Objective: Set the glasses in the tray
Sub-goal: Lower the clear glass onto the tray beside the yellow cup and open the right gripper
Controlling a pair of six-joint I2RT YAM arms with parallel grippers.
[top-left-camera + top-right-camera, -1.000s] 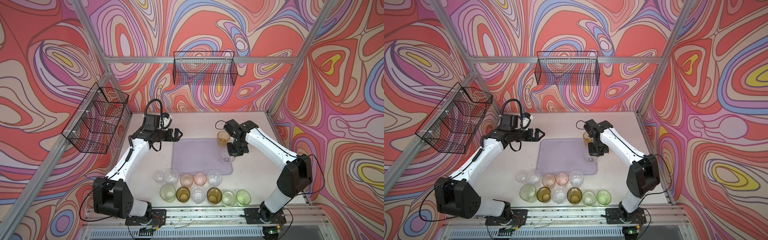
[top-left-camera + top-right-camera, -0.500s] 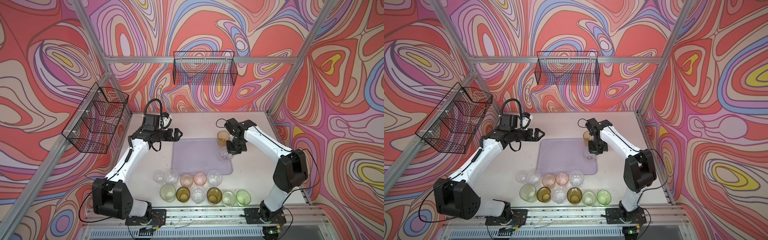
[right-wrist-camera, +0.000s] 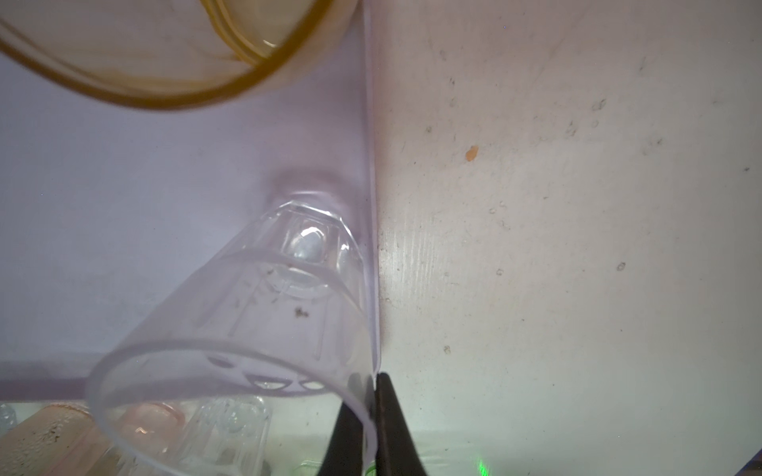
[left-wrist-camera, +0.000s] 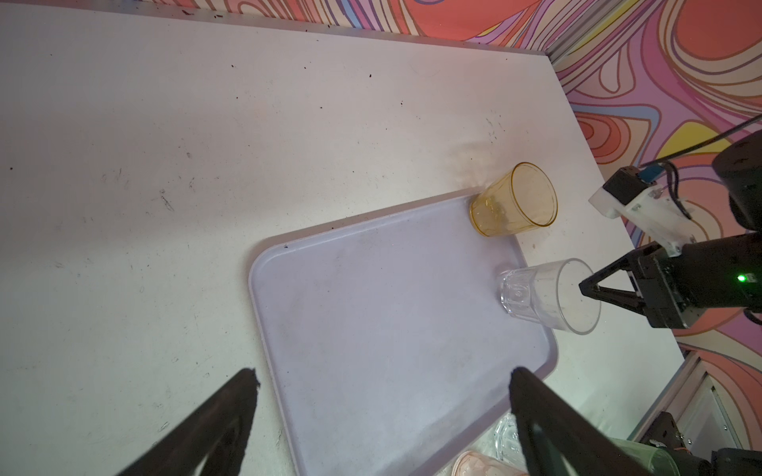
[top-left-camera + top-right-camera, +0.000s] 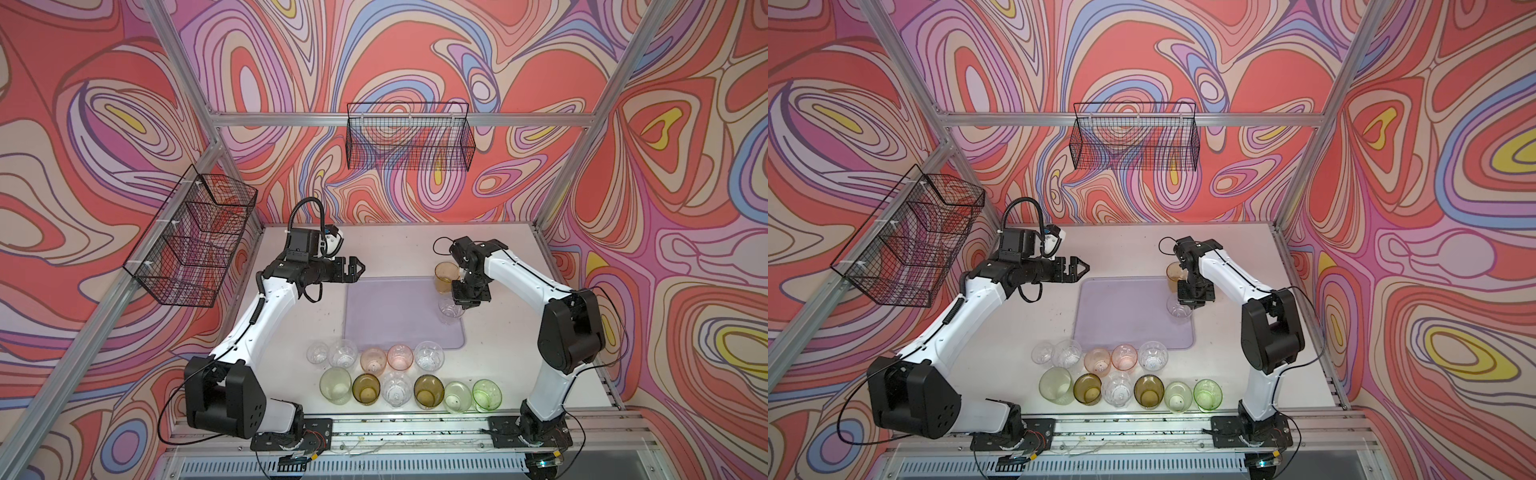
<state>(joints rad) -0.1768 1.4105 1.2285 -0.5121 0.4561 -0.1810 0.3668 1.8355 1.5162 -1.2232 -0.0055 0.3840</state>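
Right wrist view: right fingers pinch clear glass rim; left wrist view: left fingers spread wide.

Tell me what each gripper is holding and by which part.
Right gripper pinches the clear glass by its rim, one jaw inside, one outside. Left gripper holds nothing; its jaws are open.

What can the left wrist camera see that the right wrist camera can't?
Only the left wrist view: most of the tray, the whole amber glass in its corner, and the wide-open left fingers. Only the right wrist view: up close, one of the right fingers inside the rim of the clear glass and one outside, plus an orange speck on the table. Both: the clear glass pinched by its rim at the tray's edge, the amber glass beside it.
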